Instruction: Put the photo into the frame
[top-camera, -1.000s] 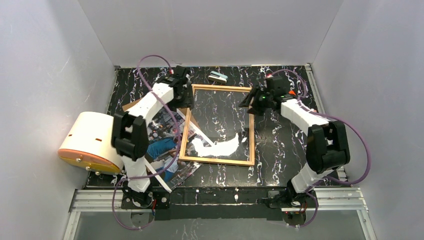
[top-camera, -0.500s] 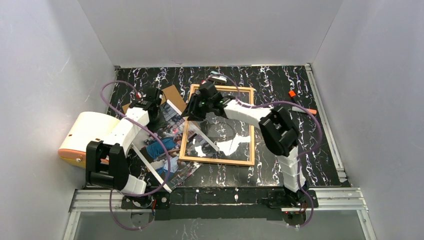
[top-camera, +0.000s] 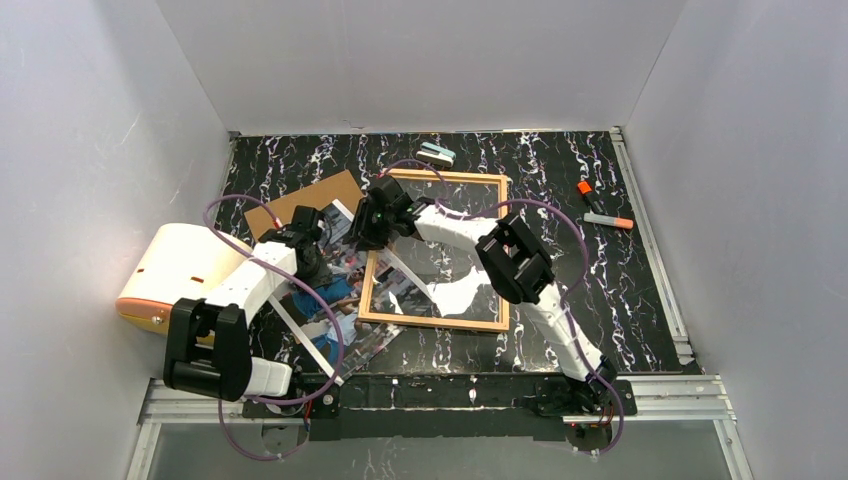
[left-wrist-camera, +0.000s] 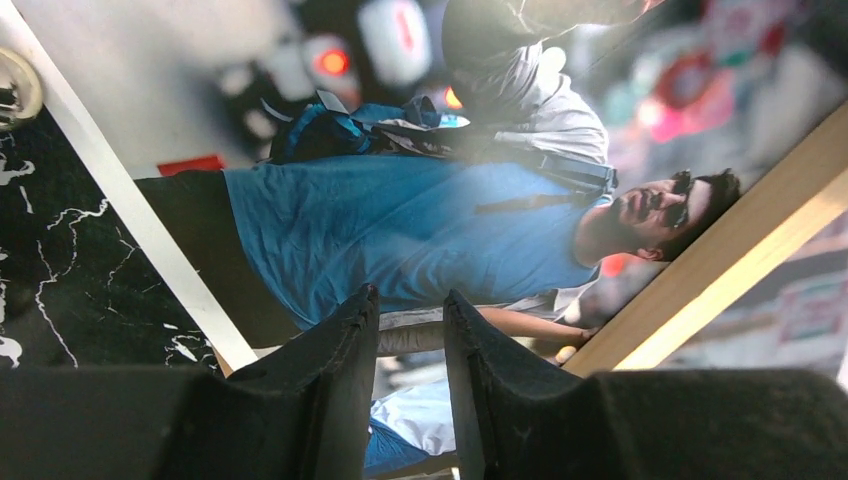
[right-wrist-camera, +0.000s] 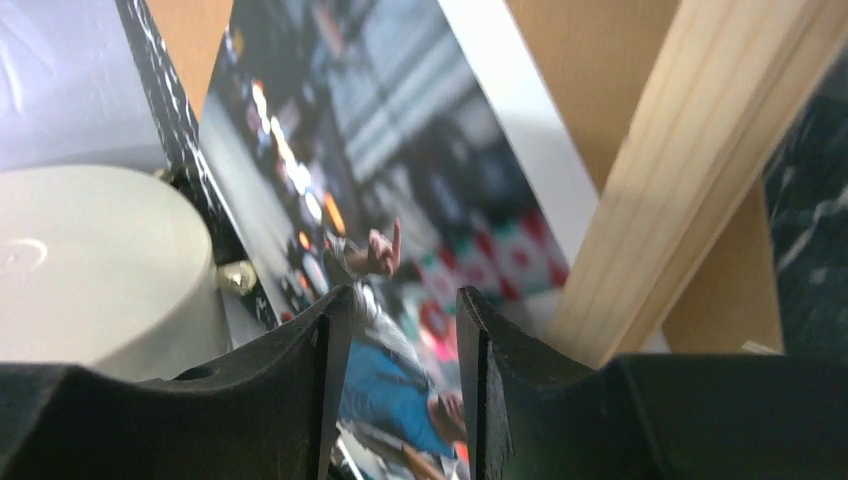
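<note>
We see the left claw (left-wrist-camera: 410, 300) poised with its fingers a narrow slit apart, gripping nothing. Right beneath it lies the photo (left-wrist-camera: 400, 220). Ahead of it the frame (left-wrist-camera: 720, 260) has one wooden rail lying across the print. The right claw (right-wrist-camera: 405, 295), about half open and empty, hangs over the same print, with that rail just beside one finger and a cream drum (right-wrist-camera: 90, 260) beyond the other.

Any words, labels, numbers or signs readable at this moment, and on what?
No text can be read in any view.
photo: coloured shop signs in its background, blurred, unreadable.
marker: any print is too small to read.
beige device: a small red mark, no letters discernible.
</note>
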